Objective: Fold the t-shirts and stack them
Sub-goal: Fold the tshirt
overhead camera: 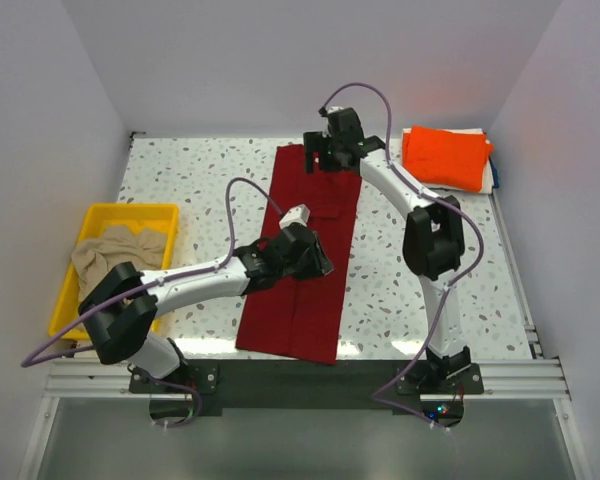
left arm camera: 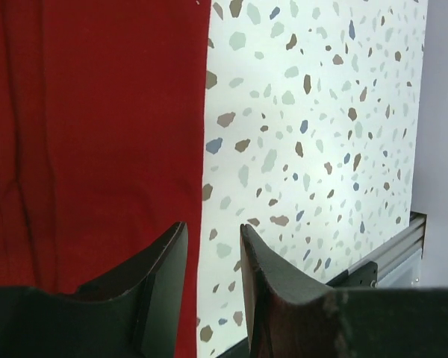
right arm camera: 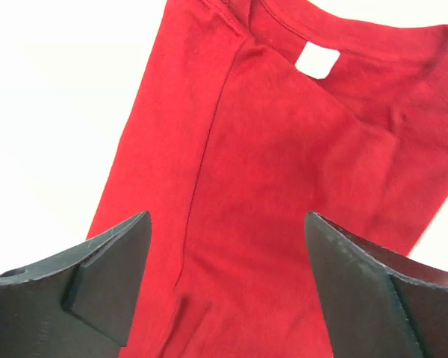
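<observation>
A dark red t-shirt (overhead camera: 320, 200) lies folded into a long narrow strip down the middle of the table. My left gripper (overhead camera: 322, 264) hovers over its right edge near the middle; in the left wrist view the jaws (left arm camera: 209, 231) stand open a little, with nothing between them and the red cloth (left arm camera: 97, 112) edge below. My right gripper (overhead camera: 323, 158) is at the shirt's far end, wide open (right arm camera: 228, 220) above the cloth (right arm camera: 284, 149) near the white neck label (right arm camera: 316, 58). An orange t-shirt (overhead camera: 445, 155) sits folded at the back right. A beige t-shirt (overhead camera: 115, 250) lies crumpled at the left.
The beige shirt rests in a yellow tray (overhead camera: 130, 210) at the table's left side. The orange shirt lies on something white by the right wall. The table's aluminium front rail (left arm camera: 388, 253) is well away from my left gripper.
</observation>
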